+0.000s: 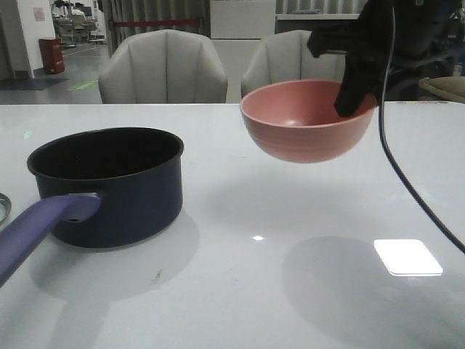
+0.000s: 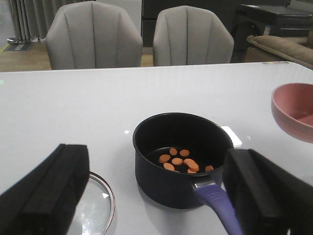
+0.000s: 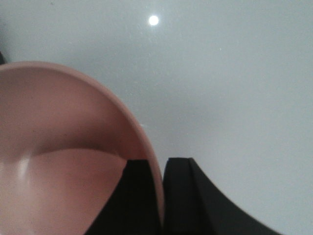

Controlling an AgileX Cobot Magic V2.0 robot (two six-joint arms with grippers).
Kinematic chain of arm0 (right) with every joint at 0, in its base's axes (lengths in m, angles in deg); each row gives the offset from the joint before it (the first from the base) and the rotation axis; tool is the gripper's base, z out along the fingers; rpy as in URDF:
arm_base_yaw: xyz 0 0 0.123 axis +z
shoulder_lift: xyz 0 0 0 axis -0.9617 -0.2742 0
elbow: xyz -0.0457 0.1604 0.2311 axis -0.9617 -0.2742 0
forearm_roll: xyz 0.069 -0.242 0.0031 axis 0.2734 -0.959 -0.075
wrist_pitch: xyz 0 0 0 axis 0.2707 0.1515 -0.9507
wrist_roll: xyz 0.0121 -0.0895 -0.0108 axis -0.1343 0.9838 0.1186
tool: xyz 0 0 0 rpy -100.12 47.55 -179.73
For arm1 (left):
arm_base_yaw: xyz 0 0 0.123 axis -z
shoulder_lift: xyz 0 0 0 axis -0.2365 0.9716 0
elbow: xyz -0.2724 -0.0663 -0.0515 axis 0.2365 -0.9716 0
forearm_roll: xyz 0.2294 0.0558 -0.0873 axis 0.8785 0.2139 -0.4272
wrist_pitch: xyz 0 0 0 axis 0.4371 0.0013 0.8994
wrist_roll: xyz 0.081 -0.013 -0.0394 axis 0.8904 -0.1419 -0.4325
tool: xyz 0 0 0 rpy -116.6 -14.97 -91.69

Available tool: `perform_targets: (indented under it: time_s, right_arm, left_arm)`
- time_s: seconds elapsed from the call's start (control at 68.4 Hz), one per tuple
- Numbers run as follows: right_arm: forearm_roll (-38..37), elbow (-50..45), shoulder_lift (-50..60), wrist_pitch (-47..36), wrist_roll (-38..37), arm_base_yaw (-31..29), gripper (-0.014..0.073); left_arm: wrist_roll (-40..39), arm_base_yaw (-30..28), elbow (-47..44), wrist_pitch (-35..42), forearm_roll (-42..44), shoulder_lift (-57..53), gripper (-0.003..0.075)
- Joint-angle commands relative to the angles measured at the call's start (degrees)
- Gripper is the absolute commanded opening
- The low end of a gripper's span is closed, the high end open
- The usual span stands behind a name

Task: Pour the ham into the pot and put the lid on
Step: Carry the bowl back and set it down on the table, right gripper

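The dark navy pot (image 1: 109, 182) stands on the left of the white table, its purple-blue handle (image 1: 40, 225) pointing toward the front edge. Several orange-pink ham slices (image 2: 178, 159) lie on its black bottom. The glass lid (image 2: 95, 210) lies flat on the table beside the pot, only partly in view. My left gripper (image 2: 156, 164) is open, above and short of the pot, holding nothing. My right gripper (image 1: 356, 91) is shut on the rim of the salmon-pink bowl (image 1: 309, 120), which hangs in the air right of the pot. The bowl's inside (image 3: 58, 147) looks empty.
Two grey chairs (image 1: 163, 65) stand behind the table's far edge. A black cable (image 1: 396, 163) hangs from the right arm down across the right side. A bright light patch (image 1: 407, 257) reflects on the table at front right.
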Motion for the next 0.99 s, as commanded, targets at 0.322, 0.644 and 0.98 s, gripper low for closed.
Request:
perform_targets:
  time_s: [0.322,0.644,0.98]
  right_arm:
    - [0.81,1.47,-6.26,-1.58,0.00,-4.89,0.0133]
    - [0.70,1.47,-8.65,-0.76,0.00,-6.48,0.0232]
    - [0.45,2.68,-0.71,-2.35,1.58,-6.42,0.0484]
  left_arm:
    - [-0.04,0.43,1.66,4.46,-0.45,0.64,0.0603]
    - [-0.04,0.43,1.66,4.46,-0.45,0.64,0.0603]
    - [-0.04,0.43,1.66,4.46,-0.45,0.64,0.0603]
